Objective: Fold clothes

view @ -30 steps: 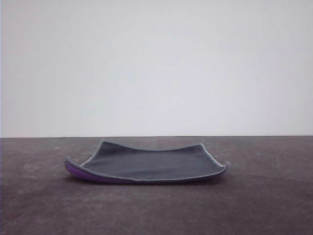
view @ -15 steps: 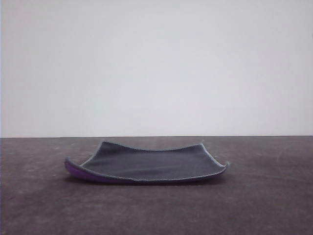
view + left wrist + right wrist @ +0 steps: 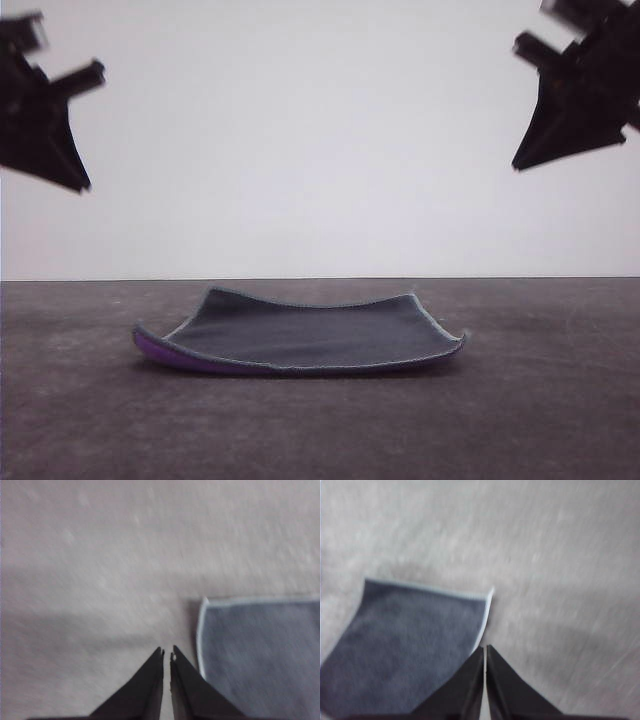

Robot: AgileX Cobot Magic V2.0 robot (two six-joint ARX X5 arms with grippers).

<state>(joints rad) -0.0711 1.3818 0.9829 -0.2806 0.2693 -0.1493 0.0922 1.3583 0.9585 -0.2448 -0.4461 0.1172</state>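
The clothes are one small square cloth lying flat on the dark table, grey face up, with purple showing under its curled left edge. My left gripper hangs high above the table's left side and my right gripper high above its right side, both well clear of the cloth. The left wrist view has the left gripper shut and empty over bare table beside a corner of the cloth. Seen from the right wrist, the right gripper is shut and empty by the cloth's edge.
Bare table surface surrounds the cloth on all sides. A plain white wall stands behind the table's far edge.
Both arms have come into the front view, at the upper left and upper right corners. The cloth lies as it did.
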